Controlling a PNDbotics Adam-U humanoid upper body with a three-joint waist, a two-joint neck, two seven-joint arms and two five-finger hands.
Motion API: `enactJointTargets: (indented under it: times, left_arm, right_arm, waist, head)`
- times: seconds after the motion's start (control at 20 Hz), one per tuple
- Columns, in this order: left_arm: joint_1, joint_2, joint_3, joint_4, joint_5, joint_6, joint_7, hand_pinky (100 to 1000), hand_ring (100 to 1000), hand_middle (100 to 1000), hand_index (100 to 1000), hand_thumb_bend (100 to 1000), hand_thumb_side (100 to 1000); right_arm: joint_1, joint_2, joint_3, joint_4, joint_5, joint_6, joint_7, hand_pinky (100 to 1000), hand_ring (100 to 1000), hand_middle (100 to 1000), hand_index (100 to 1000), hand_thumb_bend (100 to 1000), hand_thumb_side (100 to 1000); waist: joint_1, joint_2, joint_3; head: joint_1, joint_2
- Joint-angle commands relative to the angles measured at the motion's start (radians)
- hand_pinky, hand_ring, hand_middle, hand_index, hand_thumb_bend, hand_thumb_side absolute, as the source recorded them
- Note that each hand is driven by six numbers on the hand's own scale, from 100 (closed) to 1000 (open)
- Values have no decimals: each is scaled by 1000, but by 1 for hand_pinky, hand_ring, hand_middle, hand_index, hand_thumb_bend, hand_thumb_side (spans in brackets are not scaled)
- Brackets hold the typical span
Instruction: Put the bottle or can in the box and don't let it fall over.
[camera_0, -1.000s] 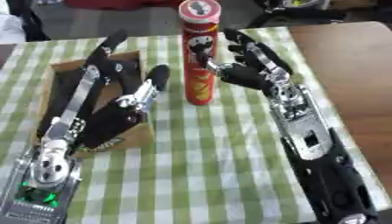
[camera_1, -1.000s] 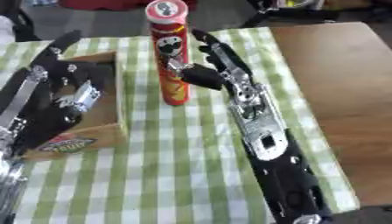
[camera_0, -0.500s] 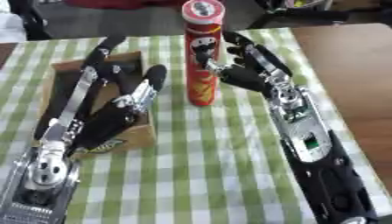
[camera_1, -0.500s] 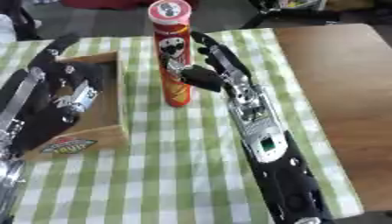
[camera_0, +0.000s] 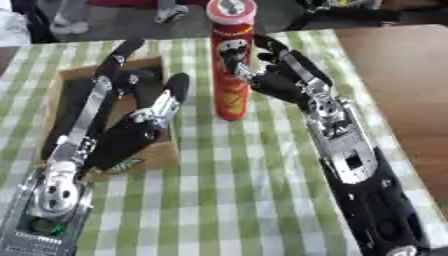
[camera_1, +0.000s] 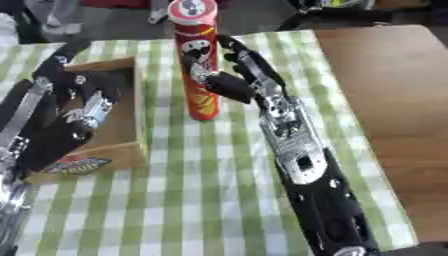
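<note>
Near the tabletop's (camera_0: 227, 200) far edge, on green-checked cloth (camera_0: 262, 165), a tall red can (camera_0: 231, 60) with a printed face stands upright, just right of the box (camera_1: 118, 145). Over that brown box by the left edge lies the left hand (camera_0: 131, 135), fingers straight, covering its opening. By the can's right side the right hand (camera_0: 284, 77) holds its fingers open.

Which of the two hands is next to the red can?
The right hand: its open fingers are beside the upright red can. The left hand lies over the wooden box.
</note>
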Motion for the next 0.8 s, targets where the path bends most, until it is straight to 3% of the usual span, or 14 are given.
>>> enactJointTargets:
  times: [0.05, 0.7, 0.75, 0.8]
  left_arm:
    - [-17, -5, 13, -12, -11, 1, 0, 865, 828, 263, 1000, 383, 674]
    - [-15, -6, 14, -22, -12, 2, 0, 865, 826, 255, 1000, 380, 678]
    - [-13, -5, 13, -20, -13, 3, 0, 865, 825, 256, 1000, 380, 683]
    - [-11, -5, 12, -16, -15, 2, 1, 866, 825, 255, 1000, 378, 683]
  right_arm:
    - [-16, -5, -7, -13, 1, -2, 0, 1000, 1000, 1000, 1000, 369, 546]
    - [-15, -15, -9, -16, 7, 3, -1, 1000, 1000, 1000, 1000, 347, 620]
    - [-13, -16, -12, -14, 21, 6, -6, 1000, 1000, 1000, 1000, 358, 691]
    - [-13, -16, -13, -12, 41, 7, -8, 1000, 1000, 1000, 1000, 363, 701]
  waist:
    - [1, -9, 3]
    - [4, 0, -2]
    - [4, -2, -3]
    - [4, -3, -5]
  head:
    - [1, -18]
    - [2, -14]
    - [4, -14]
    - [6, -15]
